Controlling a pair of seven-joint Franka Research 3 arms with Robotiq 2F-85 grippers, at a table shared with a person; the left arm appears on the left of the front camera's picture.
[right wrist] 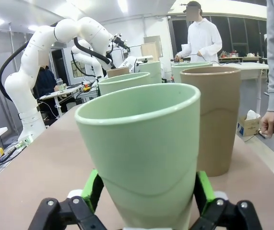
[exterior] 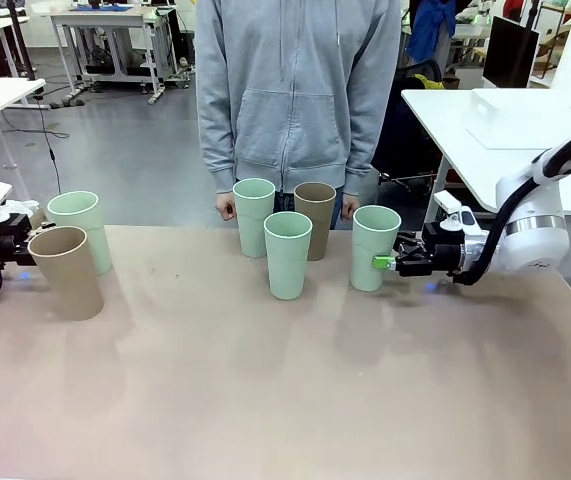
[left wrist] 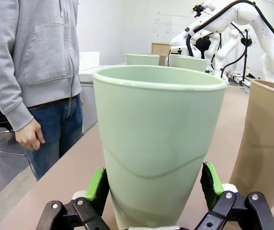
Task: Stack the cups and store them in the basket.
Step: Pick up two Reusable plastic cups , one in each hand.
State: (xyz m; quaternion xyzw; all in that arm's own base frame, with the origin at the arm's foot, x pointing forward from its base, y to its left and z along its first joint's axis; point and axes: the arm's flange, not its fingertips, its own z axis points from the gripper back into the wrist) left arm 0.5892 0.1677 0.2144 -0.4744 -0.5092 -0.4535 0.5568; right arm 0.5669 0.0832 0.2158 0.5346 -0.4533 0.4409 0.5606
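Six cups [exterior: 288, 255] stand upright on the bench [exterior: 265, 400]. The left gripper [left wrist: 154, 187], jaws wide, straddles a mint cup [left wrist: 158, 143], and the right gripper [right wrist: 148, 191] brackets a second mint cup [right wrist: 141, 153], its grip impossible to tell. Tapered walls could slip on lifting, or the left cup could knock the tan cup [exterior: 67, 272] just beside it. Wrist views show pads [left wrist: 97, 184] flanking cups; the front view shows the neighbours.
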